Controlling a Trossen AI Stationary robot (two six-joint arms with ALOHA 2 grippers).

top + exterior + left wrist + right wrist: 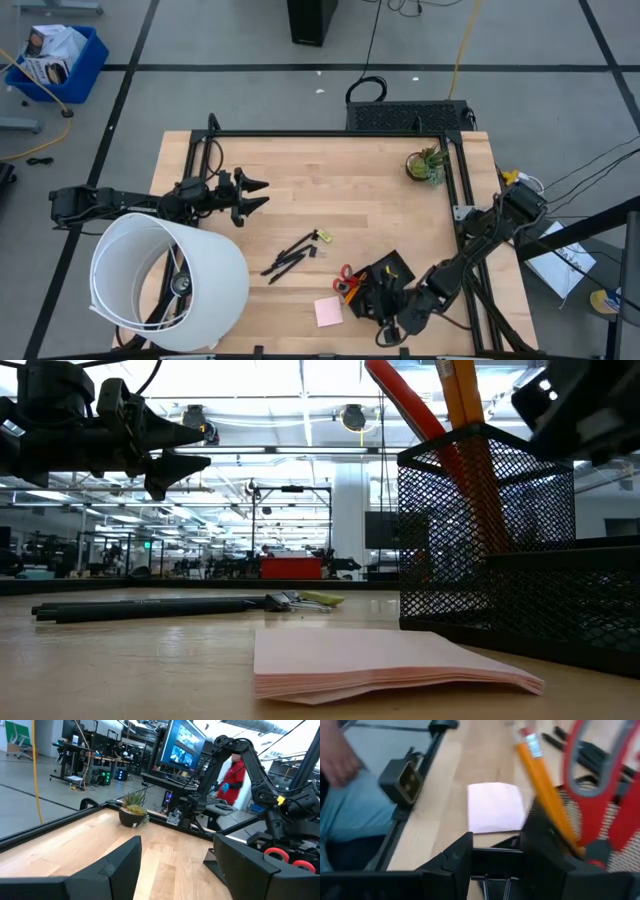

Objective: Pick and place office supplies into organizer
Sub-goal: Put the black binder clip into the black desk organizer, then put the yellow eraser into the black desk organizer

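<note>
The organizer [392, 274], a black mesh tray with an upright cup [483, 525], stands near the table's front. Red-handled scissors [600, 785] and an orange pencil [542, 790] stand in the cup. A pink sticky-note pad [328, 312] lies flat left of it. Black pens [290, 257] lie toward the table's middle. My right gripper [386, 322] hovers at the organizer's near side, shut on a small black clip [496, 856]. My left gripper [262, 194] stands open over the table's left half, holding nothing. My right gripper pinches the clip's black body [496, 856] between its two fingers [457, 855], one at each end. The fingers slant downward toward the table's near left. The clip's wire handles [495, 885] point back toward the wrist, and it hangs clear of the table beside the mesh cup.
A large white cylinder [170, 280] lies on the front left corner. A small potted plant [426, 165] stands at the back right. A yellowish small item [323, 237] lies by the pens. A person's hand [340, 760] and blue-clad legs show beyond the table's front edge.
</note>
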